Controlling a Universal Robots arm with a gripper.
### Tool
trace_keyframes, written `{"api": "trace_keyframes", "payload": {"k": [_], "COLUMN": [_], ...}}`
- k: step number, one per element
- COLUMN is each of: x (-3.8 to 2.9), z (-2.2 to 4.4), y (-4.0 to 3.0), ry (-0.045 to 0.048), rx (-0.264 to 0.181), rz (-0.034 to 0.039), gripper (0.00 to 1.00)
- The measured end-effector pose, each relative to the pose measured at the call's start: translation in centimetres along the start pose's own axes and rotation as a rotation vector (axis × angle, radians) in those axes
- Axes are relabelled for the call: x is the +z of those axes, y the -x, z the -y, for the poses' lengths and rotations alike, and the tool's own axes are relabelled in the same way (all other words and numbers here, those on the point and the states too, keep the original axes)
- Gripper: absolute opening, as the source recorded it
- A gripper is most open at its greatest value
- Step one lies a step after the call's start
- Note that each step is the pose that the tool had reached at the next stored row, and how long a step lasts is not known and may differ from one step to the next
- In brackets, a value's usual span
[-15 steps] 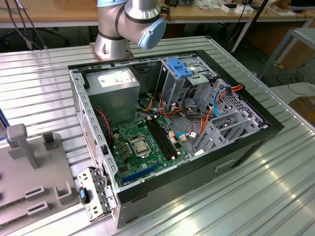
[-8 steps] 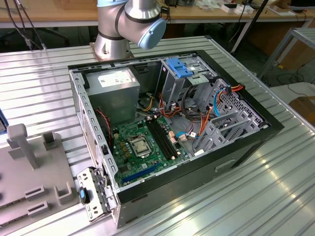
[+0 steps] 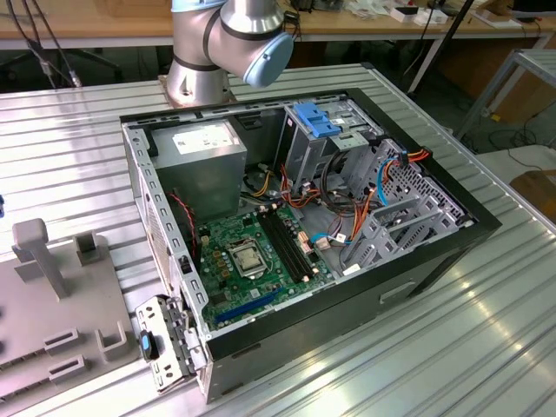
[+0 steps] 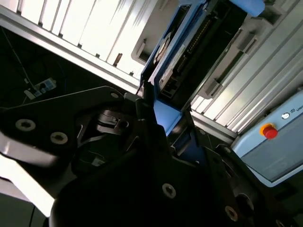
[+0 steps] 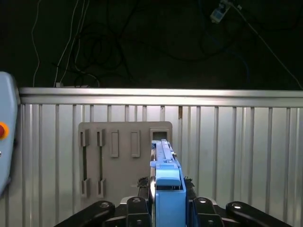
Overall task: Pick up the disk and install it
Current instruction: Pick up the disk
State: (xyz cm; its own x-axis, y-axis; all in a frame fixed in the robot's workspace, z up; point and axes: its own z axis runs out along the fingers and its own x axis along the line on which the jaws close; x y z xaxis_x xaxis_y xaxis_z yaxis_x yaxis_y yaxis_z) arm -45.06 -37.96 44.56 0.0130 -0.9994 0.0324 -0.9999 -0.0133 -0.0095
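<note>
The disk [image 5: 163,177] is seen edge-on in the first wrist view, a thin dark slab with bright blue side rails, standing upright between the two dark fingers. My gripper [image 5: 166,208] is shut on it, high above the ribbed metal table. In the second wrist view the disk [image 4: 189,42] sticks out past the black gripper [image 4: 166,118], its dark body and blue rail lit against the table. The open computer case [image 3: 304,217] lies on its side in the exterior view, with a metal drive cage [image 3: 317,139] at its far end.
A grey fixture plate [image 5: 125,161] with slots and posts lies on the table below the disk, and also at the exterior view's left [image 3: 52,304]. A pale box with a red button [image 4: 269,131] stands beside the table. The arm's base [image 3: 226,43] rises behind the case.
</note>
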Motion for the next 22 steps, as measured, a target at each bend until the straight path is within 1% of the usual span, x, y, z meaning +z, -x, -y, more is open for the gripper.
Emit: {"api": "trace_keyframes", "payload": {"k": [1, 2, 3, 5, 6, 8, 9, 11, 12, 15, 16, 17, 22], "x": [-0.43, -1.16, -2.04, -3.03, -3.73, -4.46, -4.97, -5.71, -6.54, -7.95, -8.22, -8.34, -8.33], "z": [0.00, 0.01, 0.02, 0.03, 0.04, 0.05, 0.05, 0.05, 0.06, 0.08, 0.08, 0.08, 0.08], "y": [-0.01, -0.04, -0.07, -0.10, -0.12, -0.14, -0.16, -0.19, -0.21, -0.25, -0.27, -0.27, -0.27], "ry": [-0.0002, 0.0000, -0.0002, -0.0002, 0.0000, -0.0001, 0.0001, -0.0002, -0.0001, -0.0001, 0.0000, 0.0002, -0.0001], "rx": [0.000, 0.000, 0.000, 0.000, 0.000, 0.000, 0.000, 0.000, 0.000, 0.000, 0.000, 0.000, 0.000], "rz": [0.0001, -0.0001, 0.0001, 0.0001, 0.0000, 0.0000, 0.0000, 0.0001, 0.0005, 0.0006, 0.0006, 0.0007, 0.0014], "gripper": [0.37, 0.37, 0.37, 0.37, 0.37, 0.37, 0.37, 0.37, 0.37, 0.37, 0.37, 0.37, 0.37]}}
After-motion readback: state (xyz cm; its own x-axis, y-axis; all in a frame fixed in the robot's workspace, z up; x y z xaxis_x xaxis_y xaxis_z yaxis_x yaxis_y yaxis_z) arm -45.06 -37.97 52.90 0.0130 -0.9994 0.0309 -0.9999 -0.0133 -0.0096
